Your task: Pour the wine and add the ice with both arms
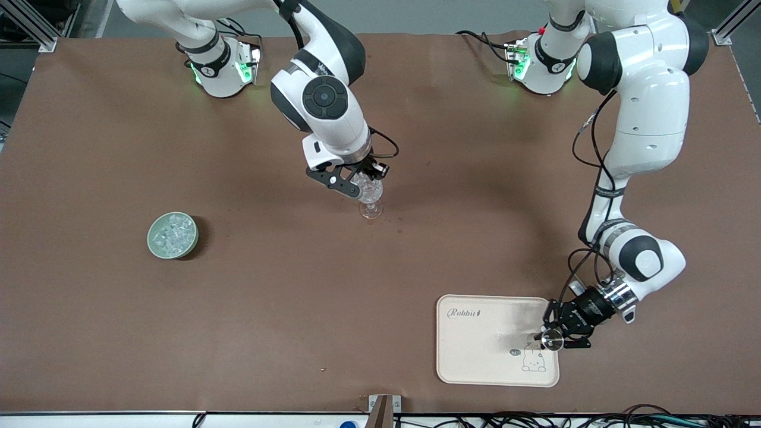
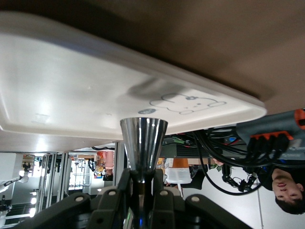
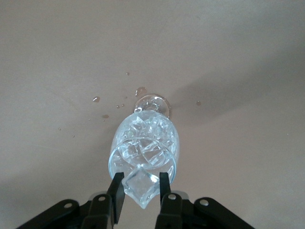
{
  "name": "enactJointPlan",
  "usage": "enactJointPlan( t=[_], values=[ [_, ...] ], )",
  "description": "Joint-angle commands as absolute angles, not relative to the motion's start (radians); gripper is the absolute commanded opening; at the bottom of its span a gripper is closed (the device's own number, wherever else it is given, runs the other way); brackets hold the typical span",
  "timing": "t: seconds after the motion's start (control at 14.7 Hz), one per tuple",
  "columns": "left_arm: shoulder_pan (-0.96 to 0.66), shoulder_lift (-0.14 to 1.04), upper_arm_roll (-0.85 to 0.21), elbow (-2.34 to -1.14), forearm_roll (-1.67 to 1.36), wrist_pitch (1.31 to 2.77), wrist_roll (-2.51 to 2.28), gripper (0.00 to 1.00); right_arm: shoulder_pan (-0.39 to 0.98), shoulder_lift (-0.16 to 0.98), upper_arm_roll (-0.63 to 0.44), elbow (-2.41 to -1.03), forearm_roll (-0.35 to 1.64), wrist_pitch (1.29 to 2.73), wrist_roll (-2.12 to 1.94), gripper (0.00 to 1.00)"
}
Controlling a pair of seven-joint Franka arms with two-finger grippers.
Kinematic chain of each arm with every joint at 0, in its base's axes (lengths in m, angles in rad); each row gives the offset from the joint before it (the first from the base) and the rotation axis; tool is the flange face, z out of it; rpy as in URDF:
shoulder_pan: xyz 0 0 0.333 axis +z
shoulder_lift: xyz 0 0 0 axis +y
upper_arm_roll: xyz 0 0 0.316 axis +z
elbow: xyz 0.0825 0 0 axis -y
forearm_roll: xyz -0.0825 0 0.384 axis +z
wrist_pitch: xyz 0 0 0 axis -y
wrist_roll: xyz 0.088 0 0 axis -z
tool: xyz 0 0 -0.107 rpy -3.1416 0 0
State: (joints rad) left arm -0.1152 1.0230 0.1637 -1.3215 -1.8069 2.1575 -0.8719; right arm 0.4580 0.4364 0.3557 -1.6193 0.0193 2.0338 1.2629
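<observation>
Right hand (image 3: 138, 191), closed on an ice cube (image 3: 139, 187) over the glass (image 3: 145, 148), risks dropping it onto the counter (image 1: 238, 309) if released off-centre; left hand (image 1: 556, 339), over the tray (image 1: 475, 368), grips a steel cup (image 2: 143, 143).

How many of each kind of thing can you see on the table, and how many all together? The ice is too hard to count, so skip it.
Bowl (pale green, holds ice): 1
Stemmed glass (holds ice): 1
Tray (cream): 1
Metal cup (over tray, in left gripper): 1
Total: 4
</observation>
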Motion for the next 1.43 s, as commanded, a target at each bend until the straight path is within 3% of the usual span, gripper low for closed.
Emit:
enactJointPlan(
  t=[0.0,0.14,0.2,0.27,0.34,0.41,0.75,0.88,1.02,1.15,1.22,1.36],
  values=[
    [-0.130,1.049,0.155,-1.287,-1.832,2.177,-0.830,0.03,0.453,0.436,0.360,-1.626,0.003,2.048,1.278,0.13],
    [-0.133,1.051,0.141,-1.285,-1.832,2.187,-0.816,0.04,0.451,0.437,0.360,-1.626,0.003,2.045,1.273,0.22],
    [-0.135,1.051,0.140,-1.287,-1.832,2.192,-0.808,0.09,0.449,0.437,0.360,-1.623,0.003,2.045,1.272,0.27],
    [-0.133,1.051,0.129,-1.290,-1.833,2.194,-0.789,0.20,0.449,0.437,0.360,-1.621,0.003,2.045,1.270,0.31],
    [-0.130,1.051,0.121,-1.292,-1.833,2.194,-0.775,0.44,0.449,0.437,0.360,-1.621,0.003,2.045,1.269,0.35],
    [-0.129,1.049,0.121,-1.295,-1.835,2.192,-0.772,0.99,0.449,0.437,0.360,-1.620,0.003,2.045,1.269,0.37],
    [-0.100,1.002,0.126,-1.316,-1.818,2.180,-0.784,1.00,0.449,0.437,0.360,-1.620,0.003,2.043,1.269,0.41],
    [-0.069,0.971,0.133,-1.368,-1.795,2.085,-0.782,1.00,0.445,0.436,0.360,-1.615,0.003,2.040,1.266,0.45],
    [-0.052,0.945,0.179,-1.378,-1.671,1.984,-0.781,1.00,0.439,0.436,0.360,-1.594,0.003,2.037,1.266,0.60],
    [-0.051,0.911,0.212,-1.371,-1.504,1.919,-0.772,1.00,0.422,0.414,0.360,-1.586,0.003,2.037,1.270,0.92],
    [-0.051,0.887,0.228,-1.368,-1.400,1.914,-0.772,1.00,0.411,0.384,0.359,-1.588,-0.003,2.036,1.272,1.00],
    [-0.049,0.838,0.229,-1.361,-1.194,1.914,-0.770,1.00,0.365,0.307,0.359,-1.586,-0.078,1.985,1.255,1.00]
  ],
)
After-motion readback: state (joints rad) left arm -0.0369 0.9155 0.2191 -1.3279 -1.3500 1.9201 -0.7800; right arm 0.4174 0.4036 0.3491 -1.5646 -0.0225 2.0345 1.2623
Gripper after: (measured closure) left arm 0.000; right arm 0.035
